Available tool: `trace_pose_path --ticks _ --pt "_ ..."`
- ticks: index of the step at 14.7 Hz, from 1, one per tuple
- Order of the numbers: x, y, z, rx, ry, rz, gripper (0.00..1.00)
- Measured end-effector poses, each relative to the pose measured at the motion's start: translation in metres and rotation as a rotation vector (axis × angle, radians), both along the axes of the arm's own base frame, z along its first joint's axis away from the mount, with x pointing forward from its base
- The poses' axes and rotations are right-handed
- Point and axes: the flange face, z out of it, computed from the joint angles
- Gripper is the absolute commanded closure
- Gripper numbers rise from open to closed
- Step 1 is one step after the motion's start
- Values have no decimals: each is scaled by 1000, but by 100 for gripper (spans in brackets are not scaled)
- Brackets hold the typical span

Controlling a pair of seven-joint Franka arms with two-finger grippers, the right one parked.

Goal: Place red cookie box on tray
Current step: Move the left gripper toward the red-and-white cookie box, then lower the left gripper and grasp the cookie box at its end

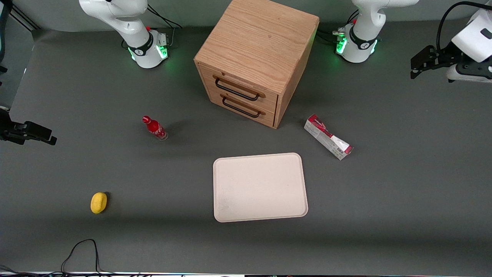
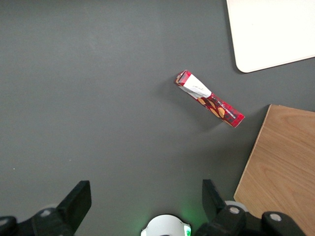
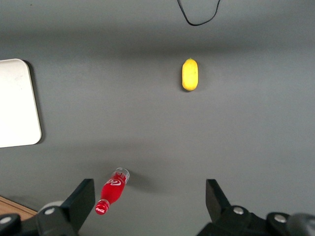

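The red cookie box (image 1: 328, 137) lies flat on the grey table, slanted, a little toward the working arm's end from the tray (image 1: 260, 187) and farther from the front camera than it. The wrist view shows the box (image 2: 210, 98) apart from the tray's corner (image 2: 275, 34). The cream-white tray has nothing on it. My gripper (image 1: 416, 67) hangs high near the working arm's end of the table, well away from the box. It is open (image 2: 145, 196), with nothing between its black fingers (image 2: 78, 199).
A wooden two-drawer cabinet (image 1: 255, 57) stands farther back than the tray, its corner close to the box. A small red bottle (image 1: 155, 128) and a yellow lemon (image 1: 98, 202) lie toward the parked arm's end. A black cable (image 1: 80, 250) loops near the front edge.
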Motion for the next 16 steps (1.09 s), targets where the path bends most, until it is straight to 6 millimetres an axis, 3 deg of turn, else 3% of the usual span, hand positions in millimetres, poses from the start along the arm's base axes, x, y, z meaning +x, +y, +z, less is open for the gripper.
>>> trace_pose_path --ticks 6,9,13,16 --pt "11 5 -22 -5 10 -12 0" --pt "23 -2 -57 -43 13 39 0" --pt "40 -23 -112 -69 26 442 0" --pt "50 -70 -153 -50 34 731 0"
